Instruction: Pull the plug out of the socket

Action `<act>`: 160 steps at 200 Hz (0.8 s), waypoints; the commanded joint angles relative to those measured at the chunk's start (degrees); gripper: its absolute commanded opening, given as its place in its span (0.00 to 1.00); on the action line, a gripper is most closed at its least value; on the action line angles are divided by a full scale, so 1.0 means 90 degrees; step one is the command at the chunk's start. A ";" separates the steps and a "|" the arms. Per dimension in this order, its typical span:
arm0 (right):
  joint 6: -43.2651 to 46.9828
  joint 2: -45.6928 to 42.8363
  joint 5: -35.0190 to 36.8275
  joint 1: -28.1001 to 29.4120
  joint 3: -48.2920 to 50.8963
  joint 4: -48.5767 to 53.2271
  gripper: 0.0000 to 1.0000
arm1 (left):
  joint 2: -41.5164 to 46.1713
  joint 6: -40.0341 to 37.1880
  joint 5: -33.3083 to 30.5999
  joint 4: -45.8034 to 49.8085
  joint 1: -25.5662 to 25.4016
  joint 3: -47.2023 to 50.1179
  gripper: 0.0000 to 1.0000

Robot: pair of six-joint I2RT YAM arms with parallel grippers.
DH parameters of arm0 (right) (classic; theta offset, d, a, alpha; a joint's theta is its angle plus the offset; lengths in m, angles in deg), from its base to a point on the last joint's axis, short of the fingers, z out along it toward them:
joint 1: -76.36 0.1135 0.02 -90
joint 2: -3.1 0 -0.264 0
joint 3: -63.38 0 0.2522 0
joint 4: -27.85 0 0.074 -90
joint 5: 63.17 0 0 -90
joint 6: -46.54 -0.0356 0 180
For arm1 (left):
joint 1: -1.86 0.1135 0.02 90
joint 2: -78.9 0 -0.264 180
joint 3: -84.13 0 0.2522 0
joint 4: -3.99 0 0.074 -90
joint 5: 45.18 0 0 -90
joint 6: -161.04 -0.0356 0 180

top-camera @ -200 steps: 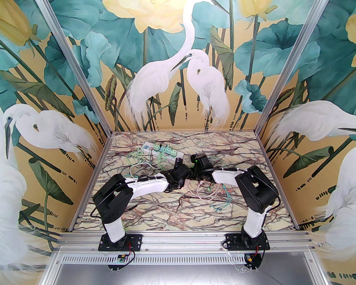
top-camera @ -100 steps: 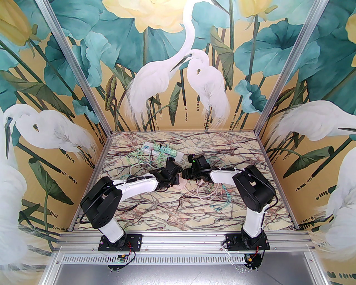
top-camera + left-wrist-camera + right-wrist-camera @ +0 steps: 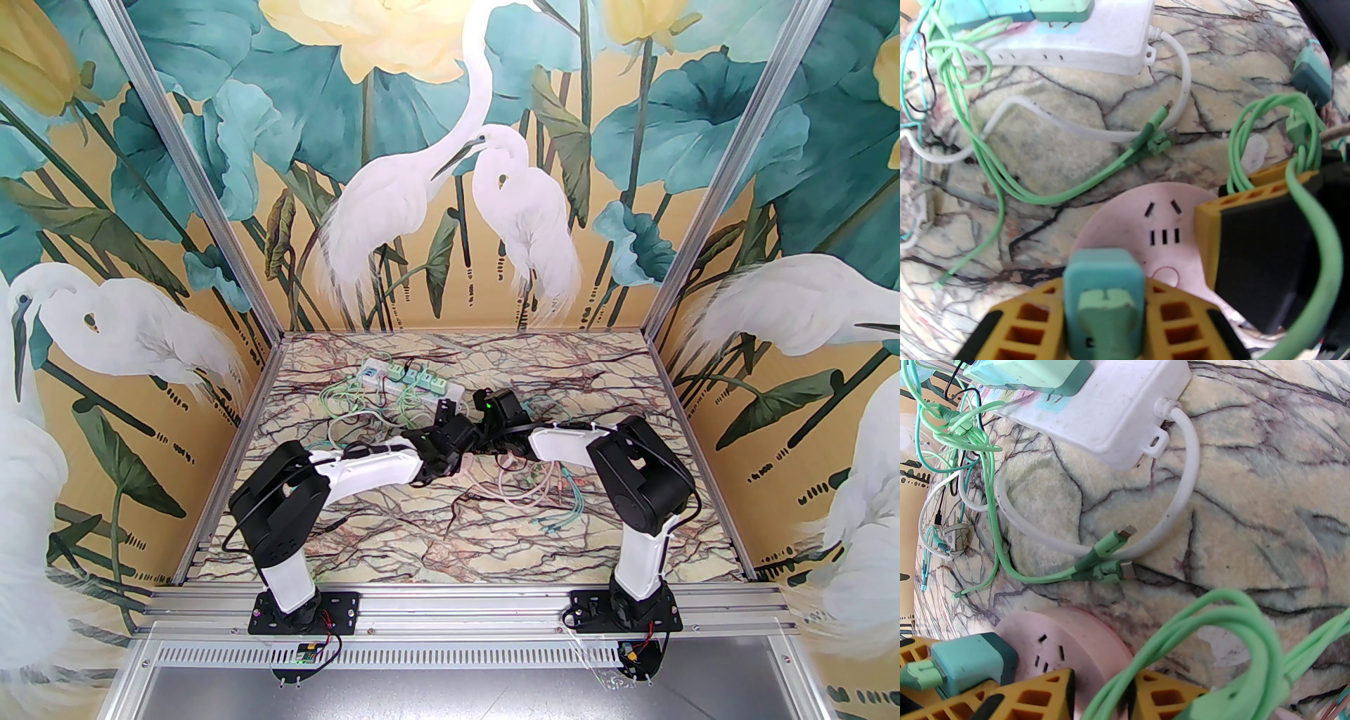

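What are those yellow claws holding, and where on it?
The left tool grips the teal plug by its two sides. The right tool holds the pink socket.

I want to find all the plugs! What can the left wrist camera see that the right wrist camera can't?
Left wrist camera: a loose plug lying by itself. Both: a grey cable knot, the pink socket, the teal plug in the left tool, and the white power strip.
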 commanded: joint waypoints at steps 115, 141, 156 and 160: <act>0.0135 0.0619 0.0364 0.0219 0.0182 0.0871 0.30 | 0.0955 0.0446 0.2332 -0.1018 0.0572 0.0634 0.17; 0.0134 0.0626 0.0381 0.0221 0.0175 0.0868 0.30 | 0.0730 0.0325 0.1908 -0.0759 0.0402 0.0451 0.17; 0.0123 0.0637 0.0362 0.0229 0.0173 0.0853 0.29 | 0.0523 0.0244 0.1556 -0.0475 0.0237 0.0221 0.17; 0.0120 0.0648 0.0361 0.0228 0.0167 0.0853 0.29 | 0.0455 0.0199 0.1432 -0.0397 0.0183 0.0152 0.17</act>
